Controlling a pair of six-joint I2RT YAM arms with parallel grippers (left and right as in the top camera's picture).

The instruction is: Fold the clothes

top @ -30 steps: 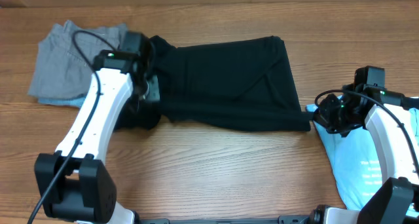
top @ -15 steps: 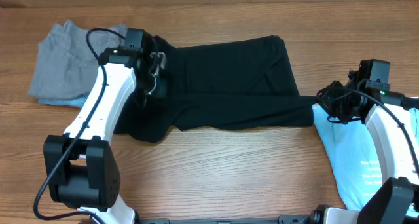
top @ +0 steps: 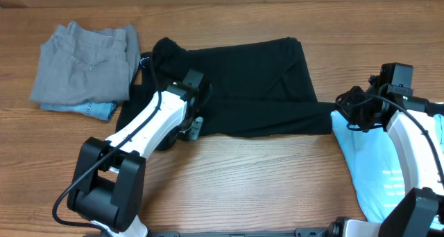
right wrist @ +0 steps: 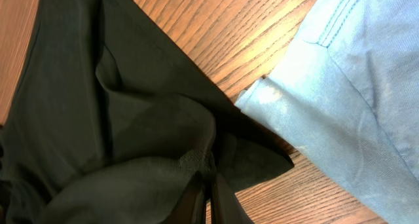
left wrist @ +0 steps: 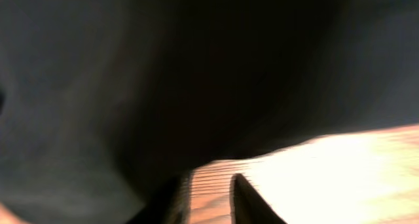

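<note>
Right pincer [right wrist: 208, 185] clamped on right end of black shirt [top: 250, 84]; long axis parallel to far edge of worktop [top: 277, 181], reaching left pincer [left wrist: 208, 194], grip unreadable.

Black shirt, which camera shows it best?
The overhead view: the whole black shirt lies spread across the table. The left wrist view gives only a dark, blurred patch of it. The right wrist view shows one corner close up, bunched beside the light-blue tee.
</note>
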